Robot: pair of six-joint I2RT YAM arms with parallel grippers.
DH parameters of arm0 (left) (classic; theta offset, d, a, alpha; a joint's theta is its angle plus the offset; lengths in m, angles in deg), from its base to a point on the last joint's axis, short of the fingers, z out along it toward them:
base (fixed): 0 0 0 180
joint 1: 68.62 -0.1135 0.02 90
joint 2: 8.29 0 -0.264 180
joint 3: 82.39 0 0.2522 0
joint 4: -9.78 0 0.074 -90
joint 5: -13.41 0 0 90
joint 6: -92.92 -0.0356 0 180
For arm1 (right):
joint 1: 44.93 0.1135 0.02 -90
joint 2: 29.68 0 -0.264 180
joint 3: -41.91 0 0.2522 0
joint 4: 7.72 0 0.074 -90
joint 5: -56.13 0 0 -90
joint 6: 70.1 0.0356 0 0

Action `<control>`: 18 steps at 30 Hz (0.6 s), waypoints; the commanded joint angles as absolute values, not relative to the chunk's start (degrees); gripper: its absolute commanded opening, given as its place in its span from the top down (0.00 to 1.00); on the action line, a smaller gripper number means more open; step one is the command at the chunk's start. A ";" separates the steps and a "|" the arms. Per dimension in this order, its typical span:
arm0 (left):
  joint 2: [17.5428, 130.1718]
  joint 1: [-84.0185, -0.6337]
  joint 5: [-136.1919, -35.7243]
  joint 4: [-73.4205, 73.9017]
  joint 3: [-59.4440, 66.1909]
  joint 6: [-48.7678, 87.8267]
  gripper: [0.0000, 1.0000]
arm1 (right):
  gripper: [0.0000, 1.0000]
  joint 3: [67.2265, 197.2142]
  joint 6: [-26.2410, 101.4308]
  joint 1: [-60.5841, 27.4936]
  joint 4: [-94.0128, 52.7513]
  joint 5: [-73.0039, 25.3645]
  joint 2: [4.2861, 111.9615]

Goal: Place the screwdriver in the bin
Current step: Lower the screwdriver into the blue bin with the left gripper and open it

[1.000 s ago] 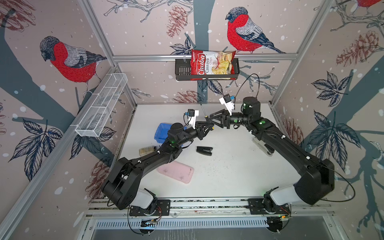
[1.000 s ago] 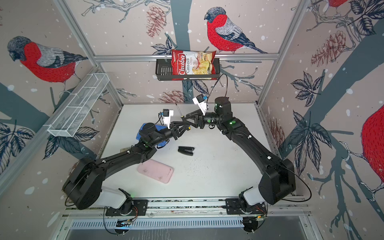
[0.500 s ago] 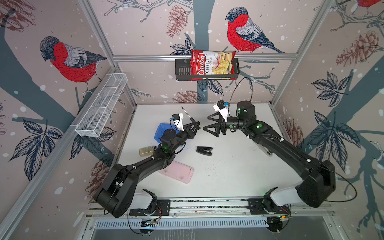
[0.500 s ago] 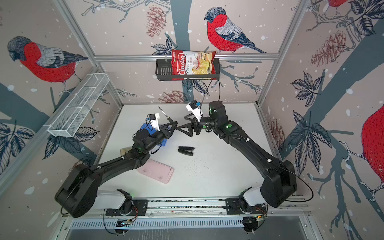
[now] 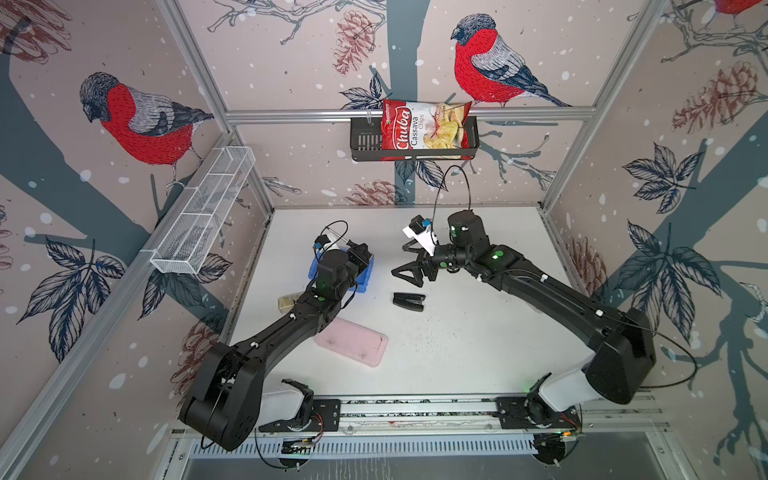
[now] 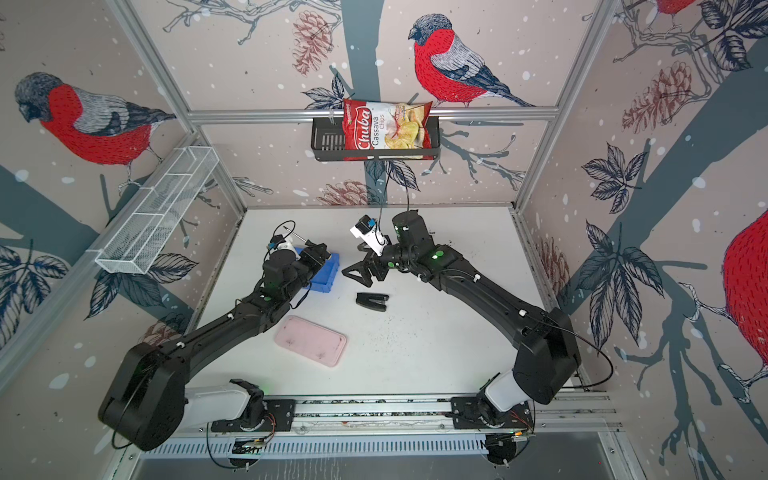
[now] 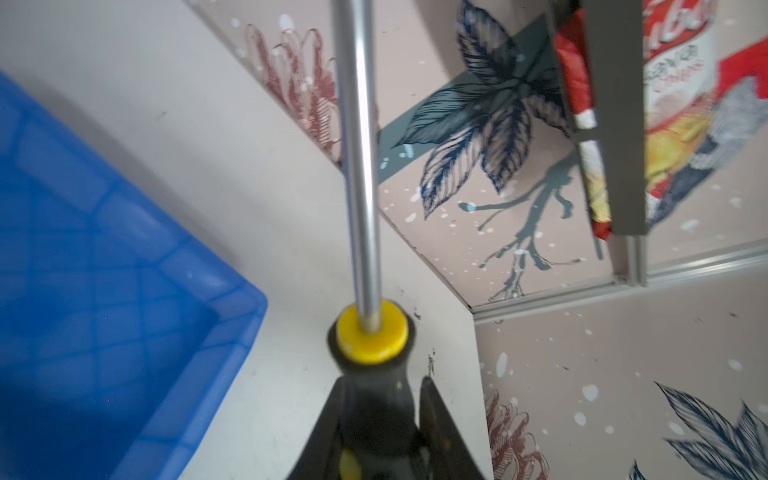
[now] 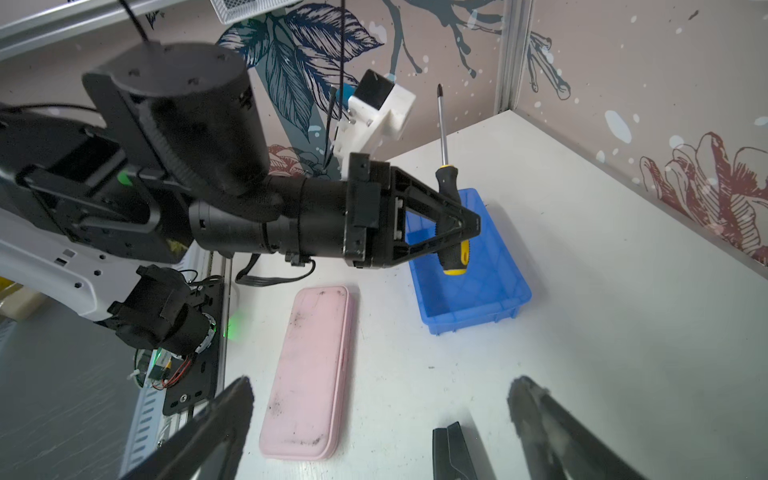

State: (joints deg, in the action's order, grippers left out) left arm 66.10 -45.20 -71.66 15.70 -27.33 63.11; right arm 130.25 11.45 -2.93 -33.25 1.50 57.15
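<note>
Gripping the screwdriver (image 8: 448, 183) by its yellow-and-black handle, the left gripper (image 8: 465, 224) is clamped shut around it over the open top of the blue bin (image 8: 478, 320). The tool stands nearly upright, with the thin metal shaft pointing up and the yellow butt end hanging down toward the inside of the bin. Whether that end touches the bin floor cannot be told.

From the left wrist view, the shaft (image 7: 361, 166) runs up past the camera, a gripper finger sits on each side of the handle, and the bin (image 7: 124, 291) lies just beside it.

In both top views the left gripper (image 5: 357, 254) (image 6: 313, 254) covers part of the bin (image 5: 363, 279) (image 6: 326, 276), which sits on the white table (image 5: 457, 332) toward the back left. The shaft (image 5: 338, 236) (image 6: 296, 235) pokes out past the wrist.

The right gripper (image 5: 399, 261) (image 6: 351, 258) (image 8: 382, 382) is spread wide and holds nothing. It hovers near the middle of the table, apart from the bin and above a black stapler (image 5: 409, 301) (image 8: 453, 453).

A pink case (image 5: 352, 340) (image 8: 309, 370) lies flat on the table nearer the front, under the left arm. A beige tool (image 5: 289, 301) rests by the left wall.
</note>
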 commanded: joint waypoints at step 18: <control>89.70 -53.23 -70.87 -28.46 -0.61 73.36 1.00 | 0.01 131.35 7.25 0.20 -35.98 -5.28 58.49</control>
State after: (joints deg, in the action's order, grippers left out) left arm 87.46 -53.11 -70.46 -21.24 -3.15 72.99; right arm 131.54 7.84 0.04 -36.35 -4.40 58.72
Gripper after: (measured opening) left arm 0.259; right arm 0.988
